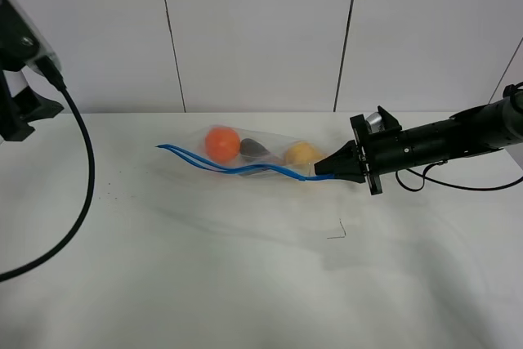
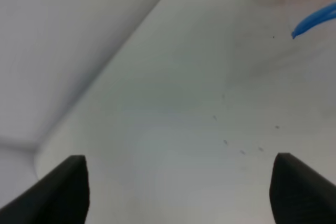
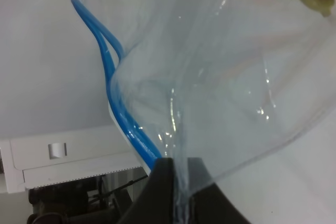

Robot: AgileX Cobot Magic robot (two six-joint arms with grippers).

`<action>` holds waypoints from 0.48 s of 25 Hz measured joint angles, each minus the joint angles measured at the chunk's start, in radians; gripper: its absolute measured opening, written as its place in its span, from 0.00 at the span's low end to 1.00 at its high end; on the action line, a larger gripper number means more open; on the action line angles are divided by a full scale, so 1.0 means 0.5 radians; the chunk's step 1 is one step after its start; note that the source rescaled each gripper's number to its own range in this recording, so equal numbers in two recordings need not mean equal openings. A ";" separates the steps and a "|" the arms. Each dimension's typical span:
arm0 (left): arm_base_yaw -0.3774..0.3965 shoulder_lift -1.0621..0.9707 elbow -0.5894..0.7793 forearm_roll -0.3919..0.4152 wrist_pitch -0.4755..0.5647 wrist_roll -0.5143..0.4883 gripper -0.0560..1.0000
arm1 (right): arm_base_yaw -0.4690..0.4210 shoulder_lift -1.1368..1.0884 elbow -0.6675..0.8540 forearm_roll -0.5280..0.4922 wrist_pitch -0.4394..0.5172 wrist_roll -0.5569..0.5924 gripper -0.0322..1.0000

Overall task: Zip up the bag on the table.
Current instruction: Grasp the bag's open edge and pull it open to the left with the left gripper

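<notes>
The clear plastic bag (image 1: 245, 153) lies on the white table (image 1: 245, 267) near its far edge, with an orange (image 1: 221, 143), a dark eggplant (image 1: 254, 149) and a yellow pear (image 1: 302, 154) inside. Its blue zipper strip (image 1: 237, 168) runs wavy along the near edge, and its two tracks are parted toward the left end. My right gripper (image 1: 320, 173) is shut on the strip's right end; the right wrist view shows the fingers (image 3: 163, 182) pinching plastic beside the blue strip (image 3: 118, 114). My left gripper (image 2: 178, 192) is open, hovering over the table's left part; the strip's left tip (image 2: 315, 19) shows.
A black cable (image 1: 78, 194) loops over the table's left side from the left arm (image 1: 20, 46). A small dark mark (image 1: 337, 233) sits on the table near the middle right. A panelled white wall (image 1: 261, 30) stands behind the table.
</notes>
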 joint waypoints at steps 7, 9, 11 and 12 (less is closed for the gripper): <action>-0.388 0.286 0.000 0.000 -0.439 0.194 0.99 | 0.000 0.000 0.000 0.002 0.000 0.000 0.03; -0.522 0.357 0.000 0.000 -0.562 0.194 0.98 | 0.000 0.000 0.000 0.004 0.000 0.004 0.03; -0.663 0.433 0.000 0.000 -0.645 0.192 0.98 | 0.000 0.000 0.000 0.031 0.000 0.026 0.03; -0.748 0.482 0.000 0.000 -0.691 0.179 0.98 | 0.000 0.000 0.000 0.052 0.000 0.043 0.03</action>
